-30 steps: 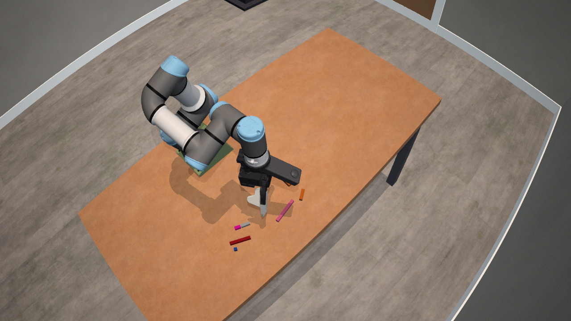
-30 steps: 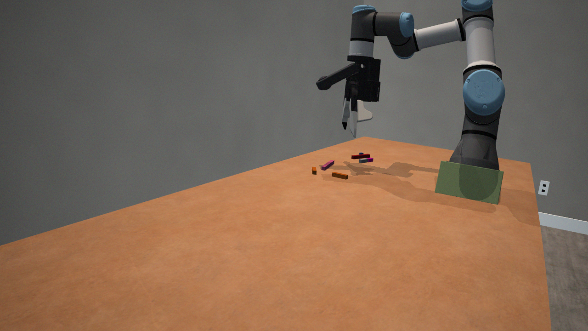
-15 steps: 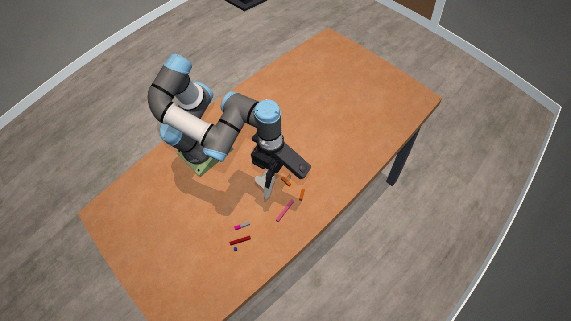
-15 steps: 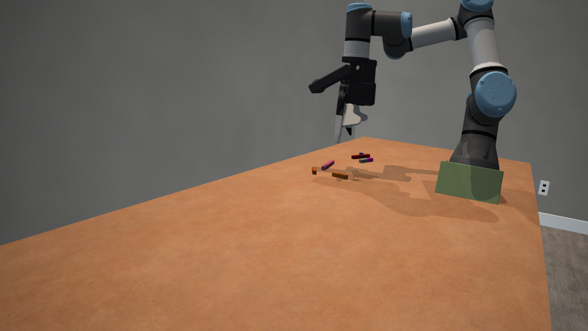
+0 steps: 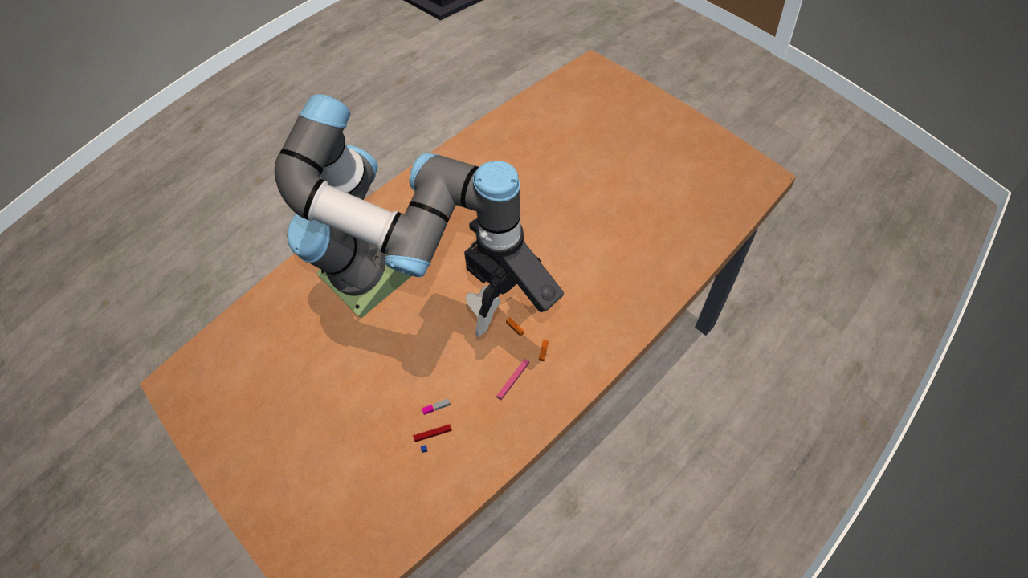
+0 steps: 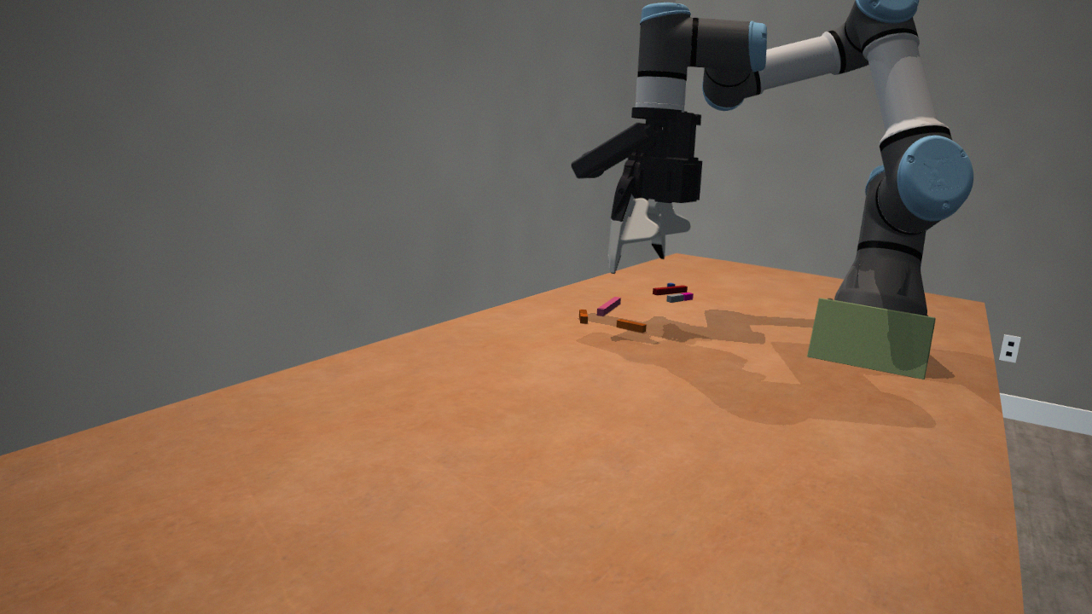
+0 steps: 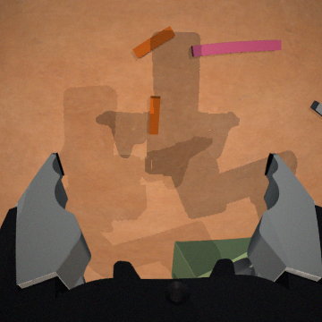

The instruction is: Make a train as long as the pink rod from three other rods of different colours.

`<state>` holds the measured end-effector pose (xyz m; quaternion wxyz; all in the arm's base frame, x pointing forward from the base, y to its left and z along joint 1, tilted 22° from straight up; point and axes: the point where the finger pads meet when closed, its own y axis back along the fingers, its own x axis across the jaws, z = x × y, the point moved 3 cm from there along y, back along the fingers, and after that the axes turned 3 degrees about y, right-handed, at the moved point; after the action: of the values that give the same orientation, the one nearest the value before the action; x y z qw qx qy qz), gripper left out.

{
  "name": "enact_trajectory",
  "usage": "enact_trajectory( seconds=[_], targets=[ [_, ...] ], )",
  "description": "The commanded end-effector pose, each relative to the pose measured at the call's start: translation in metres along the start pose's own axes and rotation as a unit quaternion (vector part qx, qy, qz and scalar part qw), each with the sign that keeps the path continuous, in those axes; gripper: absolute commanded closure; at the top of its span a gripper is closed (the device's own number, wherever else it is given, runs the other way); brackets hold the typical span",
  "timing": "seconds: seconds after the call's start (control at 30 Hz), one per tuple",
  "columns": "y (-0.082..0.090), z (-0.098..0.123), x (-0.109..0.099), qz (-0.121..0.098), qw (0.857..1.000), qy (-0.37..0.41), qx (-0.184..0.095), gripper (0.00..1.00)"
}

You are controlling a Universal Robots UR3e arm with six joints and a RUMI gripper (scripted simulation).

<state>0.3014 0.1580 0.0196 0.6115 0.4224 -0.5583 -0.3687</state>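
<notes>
My gripper is open and empty, high above the table; it also shows in the exterior view and the wrist view. An orange rod lies just beyond the fingertips, centred in the wrist view. A second orange rod lies farther out. The pink rod lies flat near them. A grey rod and a magenta rod lie end to end, touching. A red rod and a small blue rod lie near the front edge.
The arm's green base plate stands behind the gripper and shows at the bottom of the wrist view. The table's front edge runs close to the blue rod.
</notes>
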Motion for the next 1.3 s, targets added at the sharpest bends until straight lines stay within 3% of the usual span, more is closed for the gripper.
enact_trajectory(
  seconds=[0.0,0.4,0.43,1.27],
  targets=[
    [-0.0001,0.0016,-0.0052,0.002,1.0,-0.018,0.001,0.0],
    [-0.0006,0.0032,-0.0082,0.002,1.0,-0.028,0.001,0.0],
    [-0.0006,0.0032,-0.0082,0.002,1.0,-0.028,0.001,0.86],
    [-0.0006,0.0032,-0.0082,0.002,1.0,-0.028,0.001,0.86]
  ],
)
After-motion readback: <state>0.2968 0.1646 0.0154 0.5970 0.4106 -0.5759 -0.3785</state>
